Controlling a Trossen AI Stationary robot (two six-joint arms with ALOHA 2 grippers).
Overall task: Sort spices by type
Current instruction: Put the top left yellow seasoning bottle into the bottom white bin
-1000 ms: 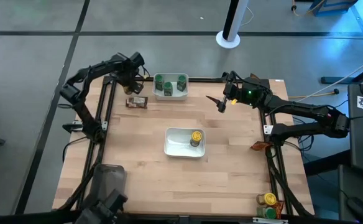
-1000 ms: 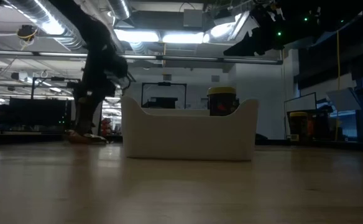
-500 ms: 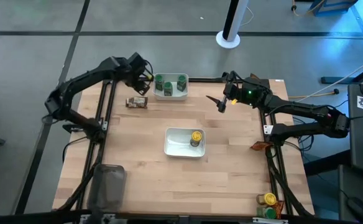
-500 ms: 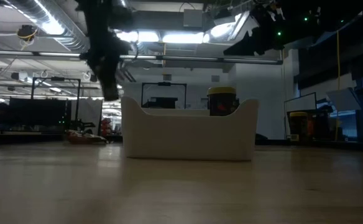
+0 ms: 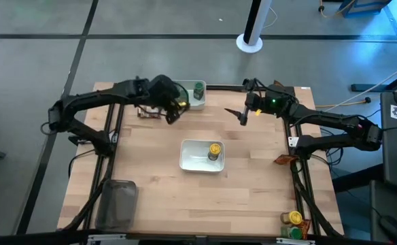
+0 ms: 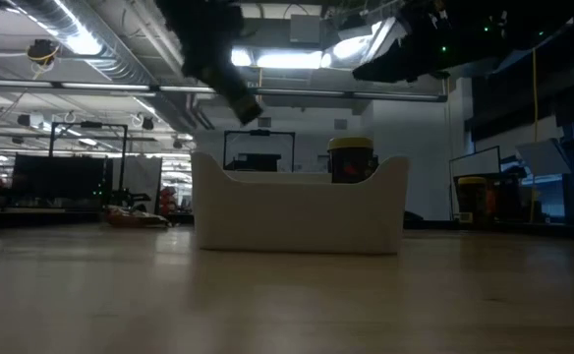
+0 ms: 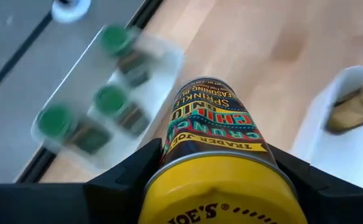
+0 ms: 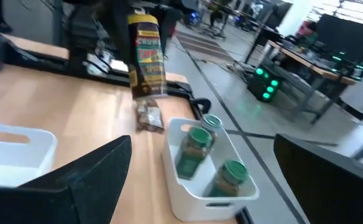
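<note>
- Left gripper (image 5: 173, 112) is carrying a yellow-capped jar (image 7: 215, 155), jaws clamped on its sides, long axis running out ahead of the fingers.
- It is hanging just beside the bowl of green-capped jars (image 5: 193, 101); the bowl with the other yellow-capped jar (image 5: 197, 156) is lying nearer the table's middle, farther from this gripper.
- Right gripper (image 5: 243, 114) is waiting, spread wide, empty.

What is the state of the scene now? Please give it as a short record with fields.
left gripper: shut on yellow-capped jar, raised above the table near the far bowl
right gripper: open, empty, hovering just right of centre
far bowl: three green-capped jars
centre bowl: one yellow-capped jar
brown packet: on table beside far bowl
</note>
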